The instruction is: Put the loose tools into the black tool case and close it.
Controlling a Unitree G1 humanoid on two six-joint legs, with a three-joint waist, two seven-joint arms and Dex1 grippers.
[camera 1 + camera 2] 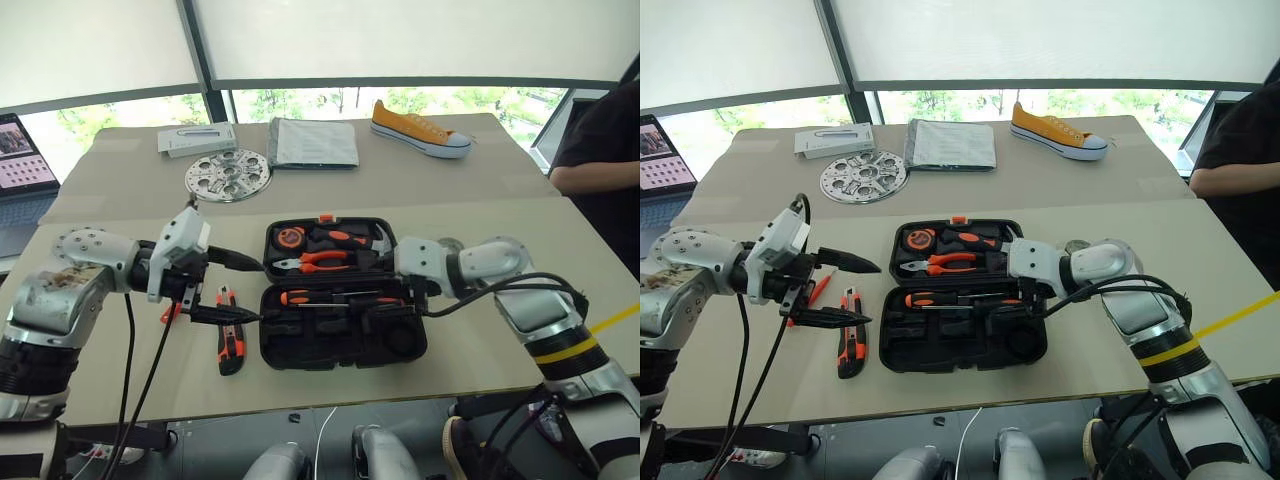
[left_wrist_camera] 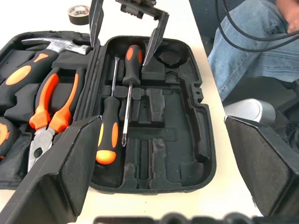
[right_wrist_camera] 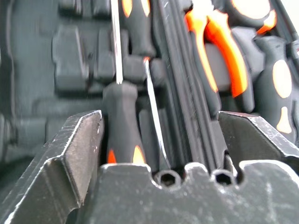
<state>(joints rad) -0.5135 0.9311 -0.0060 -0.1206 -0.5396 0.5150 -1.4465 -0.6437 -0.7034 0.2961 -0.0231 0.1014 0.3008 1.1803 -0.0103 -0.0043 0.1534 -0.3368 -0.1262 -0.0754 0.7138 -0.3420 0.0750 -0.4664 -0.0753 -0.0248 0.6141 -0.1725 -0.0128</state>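
The beige table (image 1: 480,240) carries the open black tool case (image 1: 342,340) between both grippers, utility knife (image 1: 229,342) under the left jaws, tape roll (image 2: 78,14) beyond the right jaws.

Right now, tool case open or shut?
Open. The black tool case lies flat with both halves spread: hammer and pliers in one, two screwdrivers in the other.

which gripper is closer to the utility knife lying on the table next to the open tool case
Left. The left gripper, open, hovers just above and beside the utility knife, left of the black tool case. The right gripper, open, is over the case's screwdrivers, farther away.
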